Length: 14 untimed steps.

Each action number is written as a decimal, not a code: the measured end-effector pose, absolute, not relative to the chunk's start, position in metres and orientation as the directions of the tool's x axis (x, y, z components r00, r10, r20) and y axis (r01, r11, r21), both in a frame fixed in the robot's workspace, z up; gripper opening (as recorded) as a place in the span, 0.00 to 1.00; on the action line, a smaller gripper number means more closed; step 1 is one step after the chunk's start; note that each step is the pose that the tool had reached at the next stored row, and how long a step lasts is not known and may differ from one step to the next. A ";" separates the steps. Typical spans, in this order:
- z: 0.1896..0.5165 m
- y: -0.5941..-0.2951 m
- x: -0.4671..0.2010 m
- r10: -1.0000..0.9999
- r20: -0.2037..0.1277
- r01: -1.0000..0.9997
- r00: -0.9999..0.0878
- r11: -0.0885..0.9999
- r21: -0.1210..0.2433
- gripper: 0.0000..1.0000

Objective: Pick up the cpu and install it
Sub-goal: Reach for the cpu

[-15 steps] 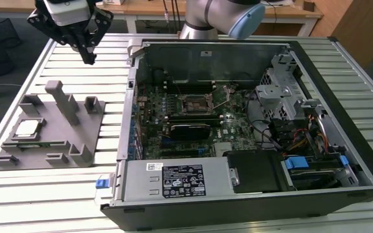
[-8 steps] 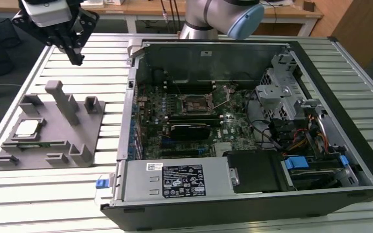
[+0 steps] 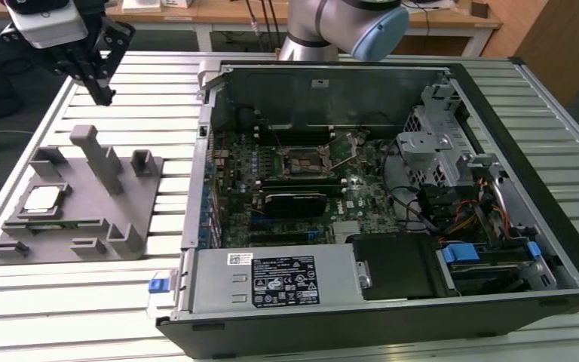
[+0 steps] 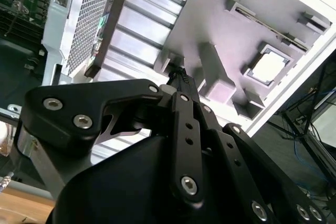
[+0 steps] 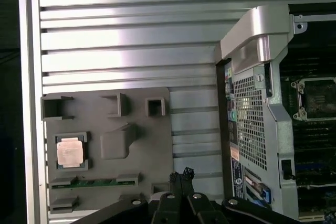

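Table: I see a slatted metal table (image 3: 88, 302) carrying everything, and I read it from the exterior view's left to its right.
Fixture: a grey plastic fixture (image 3: 118, 215) lies flat on the slats at the exterior view's left, with upright posts and small pockets. Both wrist views show it (image 4: 210, 24) (image 5: 147, 145) too.
Cpu: the cpu (image 3: 43, 198) sits in a square pocket of the fixture with its metal top facing up, not yet picked up. I also find it in both wrist views (image 4: 269, 66) (image 5: 70, 151).
Green strip: a narrow green board (image 5: 94, 182) lies in a slot just beside the cpu's pocket.
Gripper: the gripper (image 3: 105, 96) hangs high above the fixture's edge next to the case, well apart from the cpu. Its fingers point down. In both wrist views (image 4: 180, 74) (image 5: 182, 174) the tips are pressed together with nothing between them.
Computer case: an open computer case (image 3: 320, 79) lies on its side just beside the fixture, with the motherboard facing up.
Socket: the black square socket (image 3: 304, 160) sits near the middle of the motherboard, and it also shows in the first wrist view (image 5: 317, 98).
Arm: the silver and blue arm joint (image 3: 370, 26) stands behind the case.
Drive cage: metal brackets and cables (image 3: 451, 151) fill the case's end at the exterior view's right.
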State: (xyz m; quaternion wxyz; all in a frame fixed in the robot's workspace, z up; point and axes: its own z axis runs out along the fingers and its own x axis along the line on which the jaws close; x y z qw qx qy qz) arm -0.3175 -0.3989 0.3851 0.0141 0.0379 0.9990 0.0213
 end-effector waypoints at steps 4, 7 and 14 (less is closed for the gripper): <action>0.382 -0.399 -0.327 0.076 -0.027 0.075 -0.997 0.996 0.043 0.11; 0.379 -0.399 -0.334 0.076 -0.027 0.075 -0.997 0.996 0.043 0.11; 0.372 -0.399 -0.351 0.076 -0.027 0.075 -0.997 0.996 0.042 0.11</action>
